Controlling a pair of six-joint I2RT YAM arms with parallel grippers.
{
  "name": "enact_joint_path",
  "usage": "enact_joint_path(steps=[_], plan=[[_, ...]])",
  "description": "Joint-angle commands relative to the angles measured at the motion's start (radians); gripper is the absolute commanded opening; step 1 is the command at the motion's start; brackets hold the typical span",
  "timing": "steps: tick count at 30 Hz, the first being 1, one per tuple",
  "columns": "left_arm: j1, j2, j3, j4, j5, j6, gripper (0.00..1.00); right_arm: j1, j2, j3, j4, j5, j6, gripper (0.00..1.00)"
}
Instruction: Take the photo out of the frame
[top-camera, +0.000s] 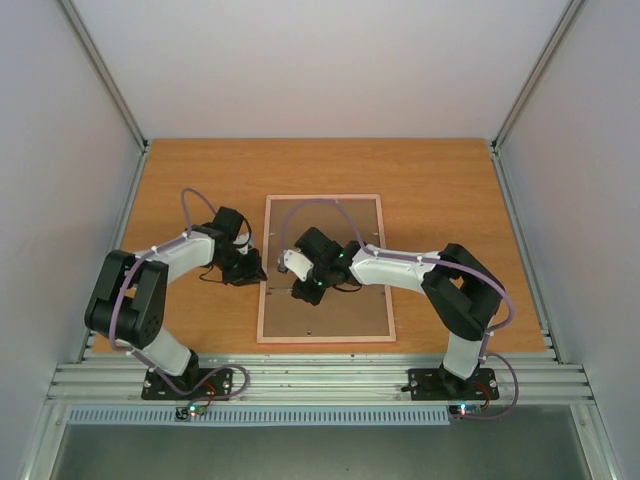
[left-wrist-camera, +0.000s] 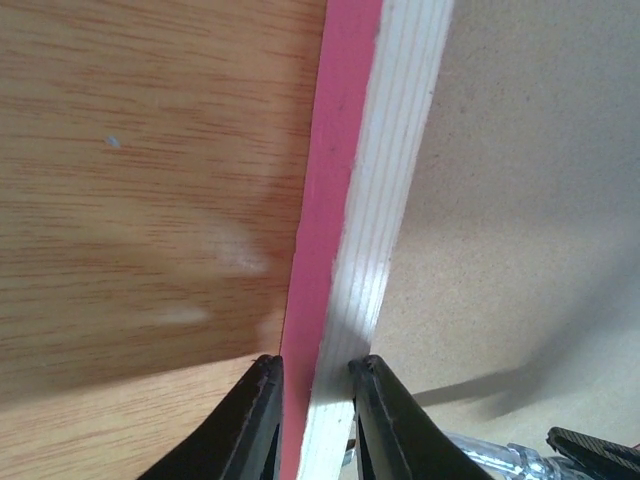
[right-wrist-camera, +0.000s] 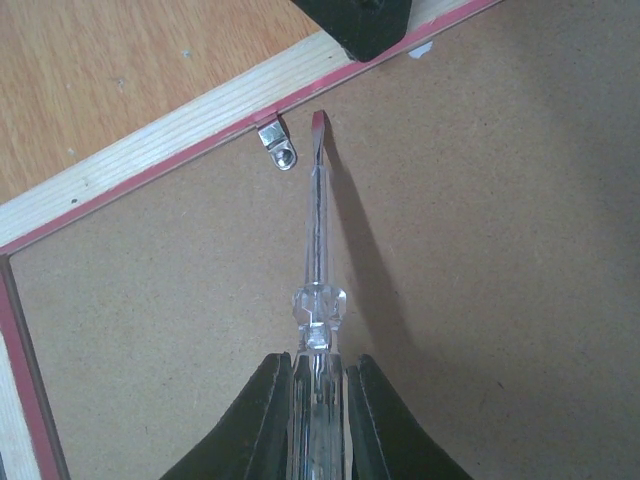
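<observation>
Gripping the left long rail of the frame (top-camera: 330, 318), the left hand (left-wrist-camera: 315, 365) has one finger on the pink outer side and the other on the board side; the rail fills the gap between them. This hand (top-camera: 245, 265) is about halfway along that rail.

The frame lies back-up at the centre of the worktop (top-camera: 200, 170), with its short side close to the near edge. Its brown back board faces the camera inside a pale wood rim edged in pink. The photo is hidden underneath.

The right hand (right-wrist-camera: 318, 365) is closed on the clear handle of a screwdriver (right-wrist-camera: 318, 230) and reaches over the board (top-camera: 300, 270) toward the left rail. The blade tip sits just beside a small metal tab (right-wrist-camera: 280, 148) at the rail's inner edge. Cannot tell whether the tip touches the board.
</observation>
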Motion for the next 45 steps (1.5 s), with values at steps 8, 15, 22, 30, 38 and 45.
enact_joint_path(steps=[8, 15, 22, 30, 38, 45], plan=[[0.003, 0.030, 0.012, 0.021, 0.004, 0.012, 0.19, -0.002, 0.030, 0.037, -0.045, -0.086, -0.030, 0.01], [0.004, 0.035, 0.012, 0.021, 0.007, 0.012, 0.17, -0.002, 0.035, 0.056, -0.104, -0.118, -0.067, 0.01], [0.003, 0.041, 0.014, 0.016, 0.006, 0.012, 0.17, -0.002, 0.047, 0.085, -0.175, -0.116, -0.100, 0.01], [0.003, 0.024, 0.020, 0.010, 0.000, 0.012, 0.17, -0.002, 0.031, 0.073, -0.198, -0.071, -0.093, 0.01], [0.003, 0.015, 0.044, -0.010, 0.000, 0.007, 0.26, -0.008, -0.039, 0.047, -0.209, -0.074, -0.077, 0.01], [0.003, 0.008, 0.108, -0.044, -0.020, 0.006, 0.38, -0.091, -0.145, -0.024, -0.109, -0.143, -0.001, 0.01]])
